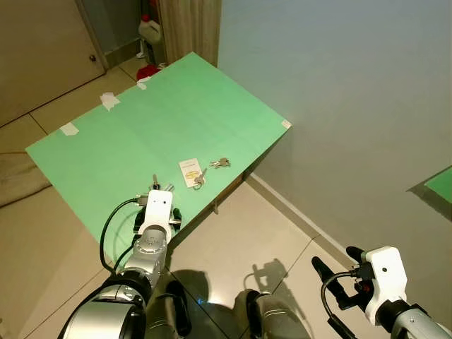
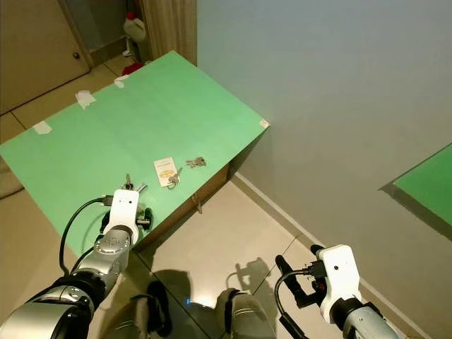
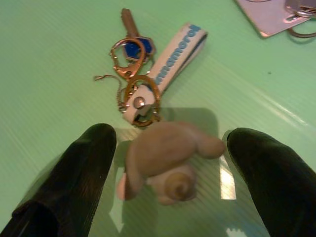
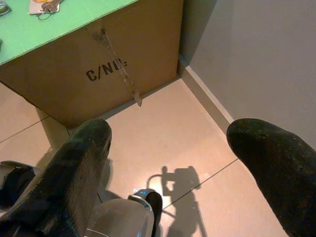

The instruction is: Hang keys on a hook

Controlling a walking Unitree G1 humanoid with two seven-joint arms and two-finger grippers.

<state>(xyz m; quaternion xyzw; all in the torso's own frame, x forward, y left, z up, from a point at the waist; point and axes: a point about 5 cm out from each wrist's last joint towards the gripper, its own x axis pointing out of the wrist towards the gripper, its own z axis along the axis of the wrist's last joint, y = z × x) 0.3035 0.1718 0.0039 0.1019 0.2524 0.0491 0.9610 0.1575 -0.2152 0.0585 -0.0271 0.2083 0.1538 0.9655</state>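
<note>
Black fingers (image 3: pixel 79 182) of the left gripper (image 3: pixel 173 173) stand spread wide in the left wrist view, one on either side of a tan, rounded rubber charm (image 3: pixel 165 160) that lies on the green-covered top of a brown cardboard box (image 1: pixel 141 141); neither finger touches the charm. This charm is the near end of a bunch of keys (image 3: pixel 140 89): beyond it, away from the gripper, come a gold clasp and ring (image 3: pixel 140 96), a short white strap with blue lettering (image 3: pixel 175 52) and a brass key with a blue head (image 3: pixel 134 39). Seen from the gripper, the bunch's long axis runs straight away from the fingers, the charm toward the wrist and the key's blade pointing outward, with the strap angled off to one side of the key. In the head views the left gripper (image 1: pixel 157 212) sits low over the box top near its front edge, and the bunch shows just past it. Farther in on the box top lie a small white card with a yellow mark (image 1: pixel 189 171), a silver key on a ring (image 1: pixel 198 183) touching the card's corner, and a second small cluster of silver keys (image 1: pixel 220 163) just beside the card. Patches of white tape (image 1: pixel 109 100) sit near the far edge of the box top. Over the beige tiled floor (image 4: pixel 168 143) beside the box, well apart from the keys, the right gripper (image 4: pixel 168 163) hangs with its two fingers likewise parted and nothing between them.
</note>
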